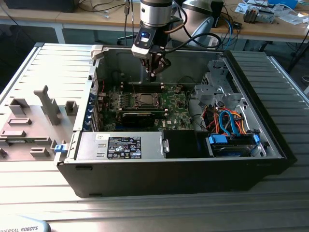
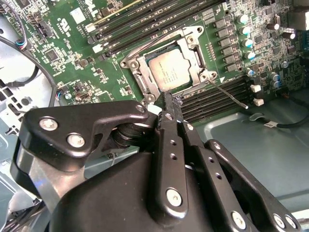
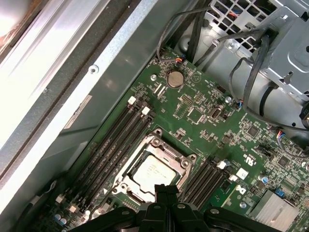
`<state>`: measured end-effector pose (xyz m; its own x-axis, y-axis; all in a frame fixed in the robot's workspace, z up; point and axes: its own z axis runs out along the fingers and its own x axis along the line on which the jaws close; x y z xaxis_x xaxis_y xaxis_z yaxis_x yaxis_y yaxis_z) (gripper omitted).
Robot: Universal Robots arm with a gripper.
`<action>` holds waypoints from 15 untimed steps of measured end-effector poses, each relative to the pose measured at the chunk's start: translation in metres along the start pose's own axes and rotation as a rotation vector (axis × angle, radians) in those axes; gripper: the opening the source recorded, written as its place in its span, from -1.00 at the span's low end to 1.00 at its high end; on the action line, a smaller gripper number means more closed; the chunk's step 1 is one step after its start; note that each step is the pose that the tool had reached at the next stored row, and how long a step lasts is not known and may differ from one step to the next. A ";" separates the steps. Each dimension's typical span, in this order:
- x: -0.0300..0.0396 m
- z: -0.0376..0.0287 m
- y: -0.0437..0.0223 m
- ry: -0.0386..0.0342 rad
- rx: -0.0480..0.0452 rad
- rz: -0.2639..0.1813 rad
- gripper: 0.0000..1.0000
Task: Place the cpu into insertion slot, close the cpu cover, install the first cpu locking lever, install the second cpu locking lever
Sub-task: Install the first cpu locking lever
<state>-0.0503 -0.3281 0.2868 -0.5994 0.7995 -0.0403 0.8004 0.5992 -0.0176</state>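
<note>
a workshop with cluttered benches is running behind a ribbed metal desk (image 1: 145, 208). towards the desk's left edge in the exterior view, 1 grey fixture tray (image 1: 29, 125) is lying, probably parking for parts. 1 open computer case (image 1: 169, 174) is taking up the desk's middle, lying on its side so the board is facing up for reaching from above. in the case's near-left corner 1 power supply (image 1: 123, 145) is sitting. the green motherboard (image 1: 169, 104) is filling the middle. coloured cables (image 1: 229, 121) are crowding the right end.

the gripper (image 1: 154, 67) is hanging over the motherboard's far edge, near the insertion slot (image 1: 145, 100). its fingers (image 2: 166, 104) are pressing together with nothing between them, touching nothing.

the 1 cpu (image 2: 171, 72) is lying flat in the slot at the board's middle, metal top upward. the 1 cpu cover (image 2: 141, 79) is lying down around it, its window leaving that top showing. 1 thin lever (image 2: 231, 95) is sticking out from the slot's corner across the memory slots, seemingly unlatched. 2 banks of memory slots are flanking the slot.
</note>
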 end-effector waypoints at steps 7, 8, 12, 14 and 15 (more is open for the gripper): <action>0.0000 0.0000 0.0000 -0.0001 -0.0003 -0.007 -0.79; 0.0000 0.0000 0.0000 -0.0002 -0.0004 -0.009 -0.79; 0.0000 0.0000 0.0000 -0.0003 -0.0006 -0.015 -0.79; 0.0000 0.0000 0.0000 -0.0003 -0.0007 -0.017 -0.79; 0.0000 0.0000 0.0000 -0.0004 -0.0007 -0.020 -0.79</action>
<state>-0.0502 -0.3282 0.2869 -0.6150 0.7875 -0.0403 0.7884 0.6149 -0.0177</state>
